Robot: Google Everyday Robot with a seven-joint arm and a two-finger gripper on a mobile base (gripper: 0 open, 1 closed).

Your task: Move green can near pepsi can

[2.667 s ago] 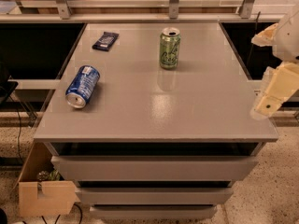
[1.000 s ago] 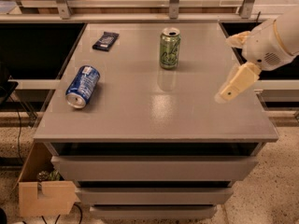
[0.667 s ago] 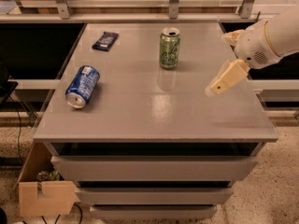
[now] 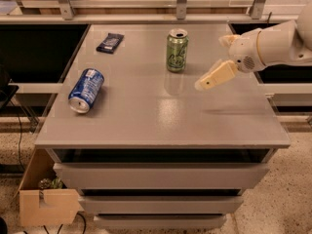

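The green can [image 4: 177, 50] stands upright on the grey table [image 4: 161, 111], at the back, just right of the middle. The pepsi can [image 4: 86, 90] lies on its side near the table's left edge, well apart from the green can. My gripper [image 4: 211, 62] hovers above the table just right of the green can, without touching it. It is open and empty, with one tan finger [image 4: 216, 76] stretched toward the can's lower right.
A small dark flat packet [image 4: 110, 42] lies at the table's back left. A metal rail with posts [image 4: 182, 1] runs behind the table. Drawers sit below the table top, and a cardboard box [image 4: 44, 204] stands on the floor at lower left.
My gripper has moved left from the table's right edge, over the table, toward the green can. Both cans and the packet have stayed put.
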